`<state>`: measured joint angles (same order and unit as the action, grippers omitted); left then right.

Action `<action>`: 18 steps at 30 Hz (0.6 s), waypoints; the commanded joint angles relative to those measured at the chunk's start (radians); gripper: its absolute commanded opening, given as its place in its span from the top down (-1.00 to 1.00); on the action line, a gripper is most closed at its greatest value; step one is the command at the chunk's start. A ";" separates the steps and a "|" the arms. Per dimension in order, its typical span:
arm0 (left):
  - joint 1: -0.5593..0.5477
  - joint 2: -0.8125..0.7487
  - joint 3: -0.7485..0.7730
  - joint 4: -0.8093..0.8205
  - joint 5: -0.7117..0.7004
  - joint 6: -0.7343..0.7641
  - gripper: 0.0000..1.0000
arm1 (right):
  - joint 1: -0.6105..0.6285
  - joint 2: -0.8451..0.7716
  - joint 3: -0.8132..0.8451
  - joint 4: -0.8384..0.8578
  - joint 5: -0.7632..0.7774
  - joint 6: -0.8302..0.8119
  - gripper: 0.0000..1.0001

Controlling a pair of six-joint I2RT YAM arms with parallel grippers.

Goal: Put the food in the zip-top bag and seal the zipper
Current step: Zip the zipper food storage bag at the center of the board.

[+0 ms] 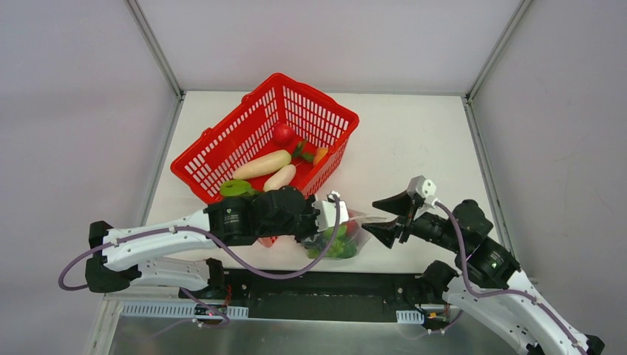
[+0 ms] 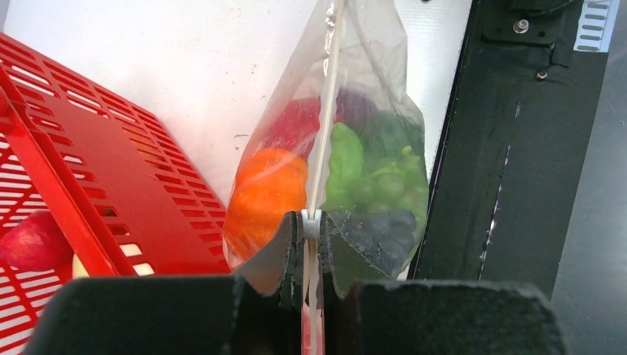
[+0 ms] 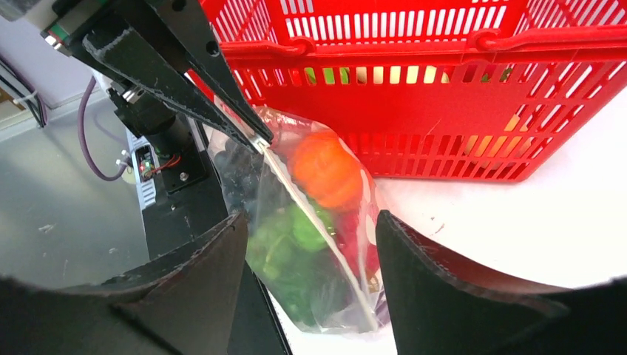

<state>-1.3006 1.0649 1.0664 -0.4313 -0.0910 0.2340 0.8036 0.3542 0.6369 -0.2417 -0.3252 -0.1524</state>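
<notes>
The zip-top bag [image 1: 341,242] hangs at the table's near edge, filled with food: an orange piece [image 2: 266,192], green pieces [image 2: 347,159], and red, purple and dark ones. My left gripper [image 2: 311,222] is shut on one end of the zipper [image 2: 325,111], which runs straight away from its fingers. In the top view the left gripper [image 1: 334,214] is just left of the bag. My right gripper [image 1: 373,216] stands open just right of the bag. In the right wrist view it [image 3: 310,222] has the bag [image 3: 296,244] and the zipper [image 3: 318,237] lying between and beyond its spread fingers, not touching them.
The red slotted basket [image 1: 214,144] stands right behind the bag and holds two white radishes [image 1: 262,164], a red fruit [image 1: 283,134], a carrot [image 1: 320,155] and a green disc [image 1: 235,188]. A black mounting strip [image 1: 318,285] runs along the near edge below the bag.
</notes>
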 commanded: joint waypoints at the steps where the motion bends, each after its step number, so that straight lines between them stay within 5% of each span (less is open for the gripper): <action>1: 0.006 0.039 0.125 -0.015 0.052 0.056 1.00 | -0.002 0.049 0.081 -0.093 -0.055 -0.108 -0.35; 18: 0.006 0.131 0.195 -0.048 0.137 0.063 1.00 | -0.002 0.248 0.129 -0.109 -0.225 -0.243 -0.43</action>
<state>-1.3006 1.2064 1.2095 -0.5228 0.0261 0.2817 0.8036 0.5705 0.7361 -0.3721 -0.4942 -0.3542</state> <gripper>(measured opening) 0.047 0.715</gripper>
